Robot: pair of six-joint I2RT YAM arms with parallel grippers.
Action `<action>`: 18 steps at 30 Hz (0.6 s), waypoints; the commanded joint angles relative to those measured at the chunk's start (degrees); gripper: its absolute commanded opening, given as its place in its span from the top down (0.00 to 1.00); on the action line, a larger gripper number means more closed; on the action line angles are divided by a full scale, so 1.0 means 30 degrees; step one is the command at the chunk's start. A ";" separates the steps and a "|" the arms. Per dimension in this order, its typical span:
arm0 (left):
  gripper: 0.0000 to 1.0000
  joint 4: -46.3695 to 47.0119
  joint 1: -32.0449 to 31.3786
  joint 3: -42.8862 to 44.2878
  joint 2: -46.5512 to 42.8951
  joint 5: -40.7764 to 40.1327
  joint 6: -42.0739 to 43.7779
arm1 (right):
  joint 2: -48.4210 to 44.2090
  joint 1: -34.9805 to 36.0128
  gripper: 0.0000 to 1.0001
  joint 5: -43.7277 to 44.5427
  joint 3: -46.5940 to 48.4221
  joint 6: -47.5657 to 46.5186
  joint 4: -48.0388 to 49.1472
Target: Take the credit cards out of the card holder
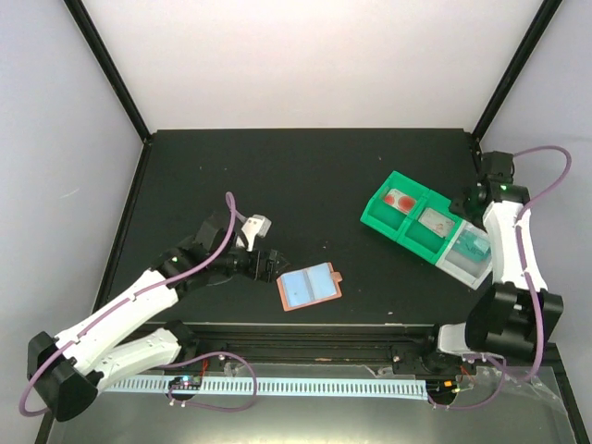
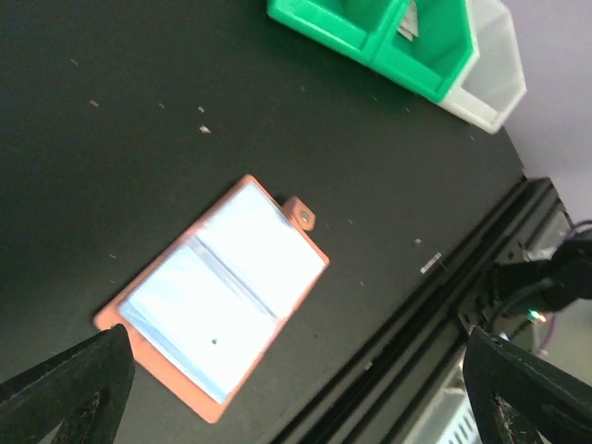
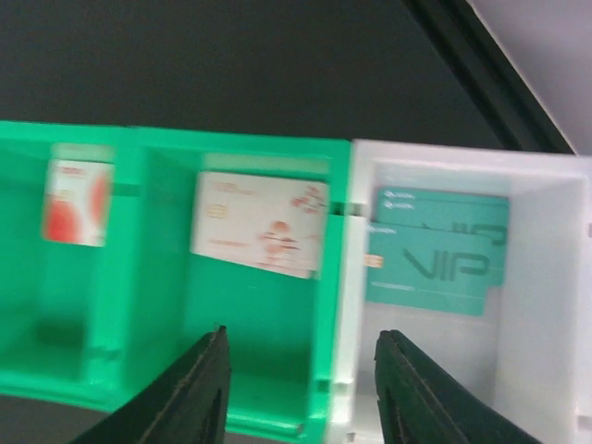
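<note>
Looking at the card holder (image 2: 217,296): lying flat and spread open on the table (image 2: 139,111), light blue lining up, just ahead of the left fingers (image 2: 74,393) and between them, touching neither. Showing no card in either panel, though not ruling out a thin one tucked under the lining. Keeping the left gripper (image 1: 270,262) spread wide, gripping nothing.

Finding the credit cards well apart from those fingers. Seeing teal cards (image 3: 435,259) in the clear bin (image 3: 546,305), beyond the right-hand fingertip of the right gripper (image 3: 301,370). Seeing a white card (image 3: 259,222) and a red-marked card (image 3: 79,202) in the green bins (image 3: 231,148), beyond its other fingertip and further left. Hanging that gripper over the wall between bins, fingers parted, nothing between them.

Judging the task close to done. Risking from here:
- Catching that wall while lifting away and dragging a bin sideways.
- Nudging the light holder across the table with a low left finger.
- Pinching lining instead of card on any recheck.
- Missing a card lying hidden in a pocket.
</note>
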 commanded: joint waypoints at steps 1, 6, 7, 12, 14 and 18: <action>0.01 -0.1442 0.0116 0.1278 -0.0774 -0.2927 0.1000 | -0.1760 0.2240 0.53 -0.0724 0.1675 0.0143 -0.0970; 0.01 -0.1817 0.0119 0.1748 -0.1578 -0.6098 0.0365 | -0.2165 0.6061 0.35 -0.1066 0.3445 0.0535 -0.1410; 0.01 -0.1881 0.0121 0.1849 -0.1763 -0.6540 0.0351 | -0.2222 0.6589 0.34 -0.1176 0.3761 0.0637 -0.1524; 0.01 -0.2463 0.0142 0.3057 -0.2834 -0.8208 0.1149 | -0.2935 0.8587 0.07 -0.4638 0.4356 0.0612 -0.0797; 0.01 -0.2559 0.0147 0.3424 -0.3408 -0.8643 0.1550 | -0.3303 0.9210 0.00 -0.5443 0.4383 0.0414 -0.0650; 0.01 -0.2667 0.0136 0.3653 -0.4820 -0.9440 0.1963 | -0.4698 0.9849 0.00 -0.7112 0.3359 0.0200 -0.0041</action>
